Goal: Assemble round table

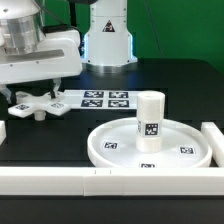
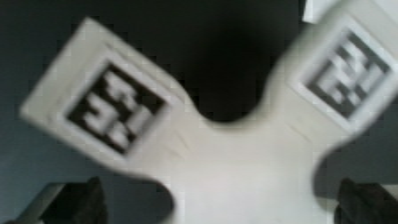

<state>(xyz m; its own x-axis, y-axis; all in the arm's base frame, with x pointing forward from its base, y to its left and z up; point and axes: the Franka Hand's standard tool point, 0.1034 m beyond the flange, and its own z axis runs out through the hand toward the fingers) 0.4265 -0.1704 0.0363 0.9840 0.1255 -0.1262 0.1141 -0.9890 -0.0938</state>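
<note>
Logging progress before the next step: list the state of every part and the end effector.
White plastic rimmed round disc: flat on the table.
Short white cylindrical post: upright at the disc's centre.
White cross-shaped foot: raised off the table on the peg beneath it, apart from the disc.
End effector: open, fingers either side of the foot's middle.
</note>
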